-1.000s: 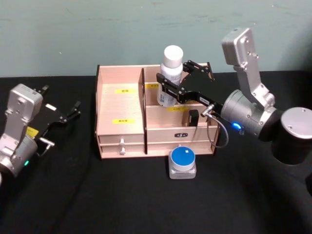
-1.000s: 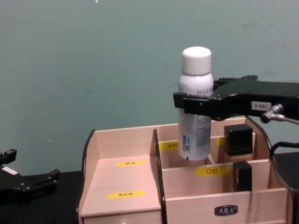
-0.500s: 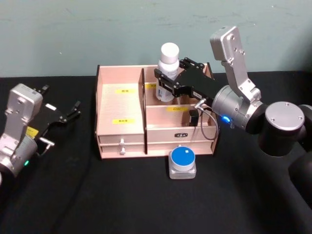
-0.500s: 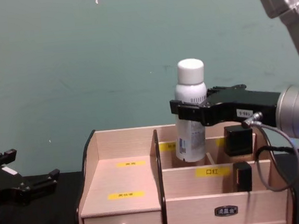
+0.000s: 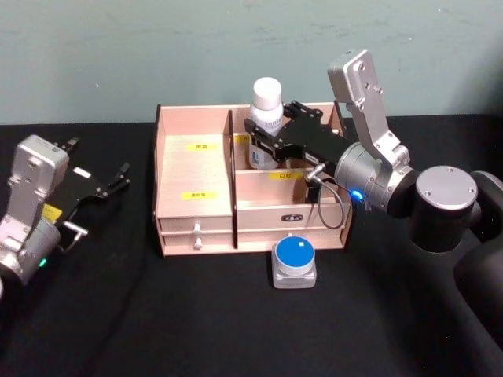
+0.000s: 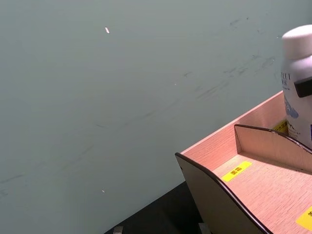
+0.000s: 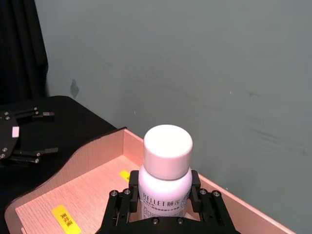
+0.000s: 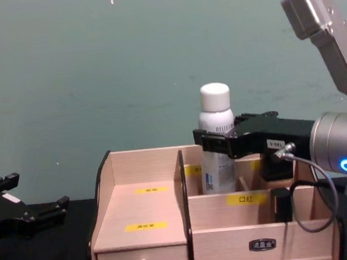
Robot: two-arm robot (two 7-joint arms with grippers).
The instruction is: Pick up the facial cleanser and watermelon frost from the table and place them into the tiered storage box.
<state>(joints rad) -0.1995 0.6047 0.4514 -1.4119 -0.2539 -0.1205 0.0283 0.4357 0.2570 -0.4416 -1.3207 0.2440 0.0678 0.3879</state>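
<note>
At the back of the box [image 5: 195, 169], the right jaws squeeze the white bottle [image 5: 266, 96] upright so it lands standing; the left jaws rest open farther left.

A pale grey-green wall [image 5: 157, 47] is running across the back, its paint showing faint scuffs, streaks and a few small white specks. A matte black tabletop [image 5: 196, 314] is reaching right up to it. Beside the wall, a black drape [image 7: 22, 44] is hanging. Soft, even light is falling throughout.
</note>
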